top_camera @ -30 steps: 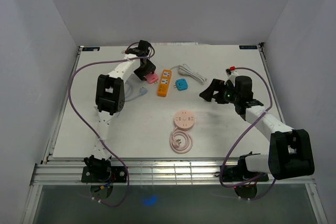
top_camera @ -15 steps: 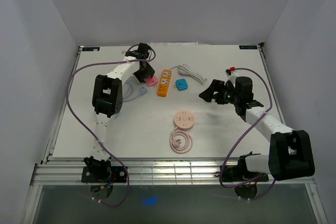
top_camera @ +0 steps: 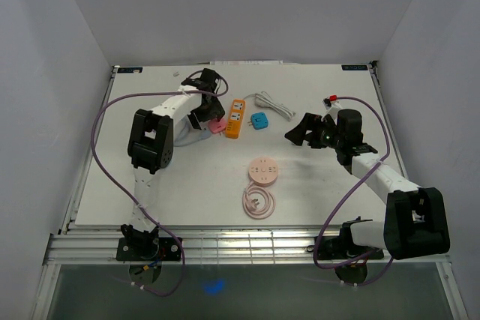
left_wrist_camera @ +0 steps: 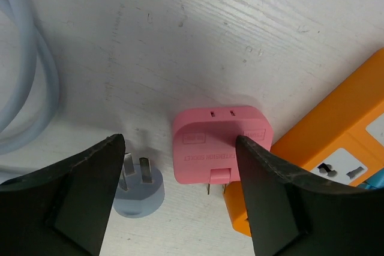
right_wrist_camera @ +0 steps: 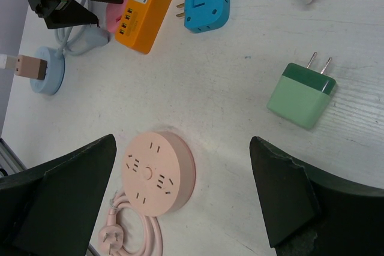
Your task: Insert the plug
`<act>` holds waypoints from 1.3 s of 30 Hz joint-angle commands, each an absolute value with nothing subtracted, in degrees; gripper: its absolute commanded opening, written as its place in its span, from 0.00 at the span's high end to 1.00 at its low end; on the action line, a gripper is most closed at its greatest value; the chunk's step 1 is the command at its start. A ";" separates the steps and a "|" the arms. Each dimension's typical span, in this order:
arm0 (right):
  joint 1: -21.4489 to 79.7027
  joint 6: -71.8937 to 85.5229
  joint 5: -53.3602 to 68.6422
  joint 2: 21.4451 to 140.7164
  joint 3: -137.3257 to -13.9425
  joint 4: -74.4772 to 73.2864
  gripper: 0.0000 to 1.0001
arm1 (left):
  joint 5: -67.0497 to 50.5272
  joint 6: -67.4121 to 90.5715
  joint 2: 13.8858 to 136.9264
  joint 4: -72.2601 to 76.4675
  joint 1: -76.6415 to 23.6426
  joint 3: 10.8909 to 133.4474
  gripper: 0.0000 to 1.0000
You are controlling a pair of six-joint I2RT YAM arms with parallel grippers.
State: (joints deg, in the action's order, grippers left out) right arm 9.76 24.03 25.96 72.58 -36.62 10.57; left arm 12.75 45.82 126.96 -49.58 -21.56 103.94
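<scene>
Left wrist view: hand spread over two plugs, nothing gripped

Showed the left hand [left_wrist_camera: 180,142] opened wide and empty above the worktop [left_wrist_camera: 180,40], fingers straddling the pink plug [left_wrist_camera: 219,142] and the grey-blue plug [left_wrist_camera: 139,187] just beside it. Found the pink plug lying flat, short prongs peeping out at one edge, one corner hard against the orange power strip [left_wrist_camera: 336,142], perhaps touching. Noted a pale cable [left_wrist_camera: 36,76] curving past on the far side of the gap. Placed the right hand [right_wrist_camera: 183,142] well apart, equally wide and empty, above the round pink socket [right_wrist_camera: 158,174] and near the green adapter [right_wrist_camera: 301,95].

Judged the pink plug the likelier target, but could not rule out the grey-blue one. Risked closing on both at once, with the two lying so near each other inside the gap. Risked also setting a finger down on the orange power strip instead of beside the pink body, for want of room there: would shove the strip or tip the plug. Could twist the plug if pinched off-centre, leaving the prongs skewed and jamming at the socket holes.
</scene>
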 commanded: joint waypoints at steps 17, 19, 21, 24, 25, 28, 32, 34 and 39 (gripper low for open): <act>9.32 23.99 26.72 71.89 -36.04 12.92 0.04 | 15.73 44.12 127.44 -55.54 -25.14 114.69 0.06; 9.32 23.91 26.63 71.89 -35.95 12.75 0.03 | 16.00 44.47 128.75 -56.33 -25.14 115.40 0.06; 9.23 23.91 26.63 71.63 -35.86 12.74 0.03 | 16.52 44.91 129.28 -56.95 -25.14 116.10 0.06; 9.14 23.99 26.72 71.72 -35.86 12.75 0.04 | 17.22 45.88 129.90 -56.95 -25.14 116.28 0.06; 9.14 23.91 26.81 71.81 -35.86 12.74 0.04 | 17.31 46.14 129.99 -56.95 -25.14 116.28 0.06; 9.14 23.91 26.98 71.81 -35.77 12.75 0.04 | 16.88 46.23 130.34 -56.78 -25.05 116.98 0.06; 9.05 23.99 27.07 71.72 -35.77 12.74 0.04 | 16.79 45.70 130.78 -56.87 -24.79 117.68 0.06; 8.97 23.99 27.07 71.63 -35.77 12.83 0.04 | 16.09 45.70 131.22 -56.87 -24.61 117.77 0.06; 8.79 23.99 27.07 71.19 -35.60 12.74 0.04 | 15.38 45.53 132.54 -56.86 -24.61 117.95 0.06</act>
State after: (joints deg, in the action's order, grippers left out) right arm 9.30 24.01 26.13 72.58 -36.45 10.57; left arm 15.64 45.50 131.57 -56.73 -24.88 116.25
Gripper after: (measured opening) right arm 0.962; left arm 0.942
